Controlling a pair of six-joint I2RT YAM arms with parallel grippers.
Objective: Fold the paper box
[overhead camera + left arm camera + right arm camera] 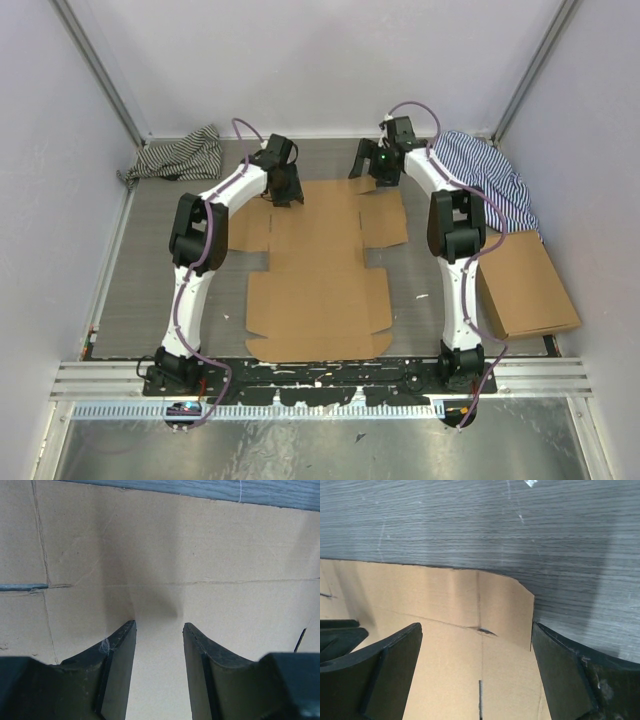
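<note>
Count: one paper box [320, 270], flat under both jaws. One second cardboard box [527, 285] and one blue-striped cloth [490, 180] outboard of the right gripper [372, 174]. One grey-striped cloth [180, 155] outboard of the left gripper [287, 193].

Surface notes for you, operator.

- The paper box [320, 275] is plain brown corrugated cardboard. It is matt, with pressed score lines and a faintly fibrous face.
- The table [150, 270] has a grey wood-grain top, matt and finely streaked.
- On the left gripper [159, 627], the fingers [120, 672] look like matt black plastic. They are dusty at the edges, with a wisp of lint on one.
- On the right gripper [476, 630], the fingers [390, 675] have the same black finish, lightly scuffed.
- The white arm shells [195, 300] are smooth and slightly glossy.
- The left striped cloth [180, 155] and the right striped cloth [490, 175] are soft and rumpled.
- The second cardboard box [525, 285] is brown and matt.
- The front rail [110, 377] is pale ribbed metal.
</note>
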